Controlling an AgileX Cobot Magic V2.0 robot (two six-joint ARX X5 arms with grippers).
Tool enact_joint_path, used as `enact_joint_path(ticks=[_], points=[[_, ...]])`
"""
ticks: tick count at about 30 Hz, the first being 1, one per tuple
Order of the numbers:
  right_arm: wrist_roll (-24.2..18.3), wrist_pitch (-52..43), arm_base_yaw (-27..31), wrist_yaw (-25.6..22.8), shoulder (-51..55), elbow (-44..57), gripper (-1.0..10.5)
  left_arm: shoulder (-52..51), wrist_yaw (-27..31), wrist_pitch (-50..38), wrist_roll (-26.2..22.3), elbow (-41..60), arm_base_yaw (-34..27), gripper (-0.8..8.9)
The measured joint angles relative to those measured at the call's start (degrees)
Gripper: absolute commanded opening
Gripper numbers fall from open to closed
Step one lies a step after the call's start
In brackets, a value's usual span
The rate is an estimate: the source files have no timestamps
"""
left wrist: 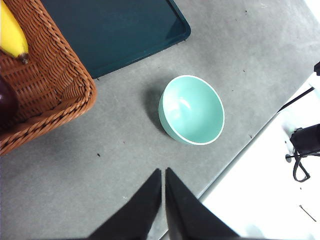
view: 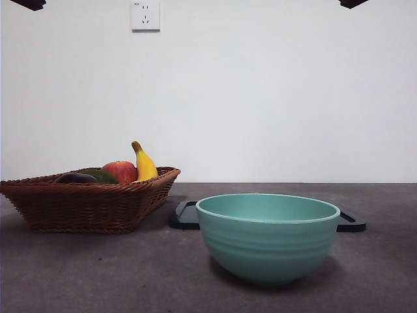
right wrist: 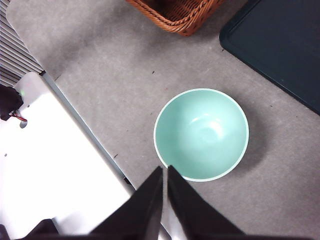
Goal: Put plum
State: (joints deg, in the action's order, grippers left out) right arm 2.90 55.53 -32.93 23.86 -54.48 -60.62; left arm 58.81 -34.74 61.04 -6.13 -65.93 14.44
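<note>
Glossy dark plum (view: 75,177) sits low in the woven wicker basket (view: 85,205), barely showing, beside the smooth ribbed teal bowl (view: 268,236). Left gripper (left wrist: 163,172) and right gripper (right wrist: 165,170) hang high, jaws pressed together, holding nothing.

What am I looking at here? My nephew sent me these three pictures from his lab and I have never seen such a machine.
It is a robot with two arms at a grey table; each arm ends in a claw of two black jaws. One picture looks level across the table from low down. The other two look down from cameras on the wrists, so the left claw and right claw rise from the bottom edge, both shut and holding nothing. On the table stand a wicker basket with a dark plum, a green fruit, an apple and a banana, an empty green bowl, and a dark tray behind it.
</note>
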Motion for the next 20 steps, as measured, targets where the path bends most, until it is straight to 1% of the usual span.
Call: enact_joint_path(ticks=[5,8,10,13,15,17,20], points=[[-0.09,0.00,0.00,0.02,0.00,0.00,0.1,-0.52,0.04,-0.42,-0.09,0.00,-0.09,0.09],[-0.09,0.00,0.00,0.02,0.00,0.00,0.1,-2.99,0.28,-2.93,-2.03,0.00,-1.55,0.09],[-0.09,0.00,0.00,0.00,0.00,0.00,0.1,-6.03,0.33,-8.04,-3.87,0.07,-3.65,0.09],[-0.09,-0.02,0.00,0.00,0.00,0.00,0.1,-11.61,0.35,-21.14,-5.42,1.77,-8.02,0.09],[-0.09,0.00,0.00,0.00,0.00,0.00,0.1,-15.72,0.57,-30.49,-5.64,5.07,-10.88,0.09],[-0.09,0.00,0.00,0.02,0.00,0.00,0.1,-19.67,2.78,-39.01,-5.62,9.44,-13.33,0.09],[-0.09,-0.02,0.00,0.00,0.00,0.00,0.1,-25.90,8.09,-50.45,-5.62,17.44,-15.85,0.09]])
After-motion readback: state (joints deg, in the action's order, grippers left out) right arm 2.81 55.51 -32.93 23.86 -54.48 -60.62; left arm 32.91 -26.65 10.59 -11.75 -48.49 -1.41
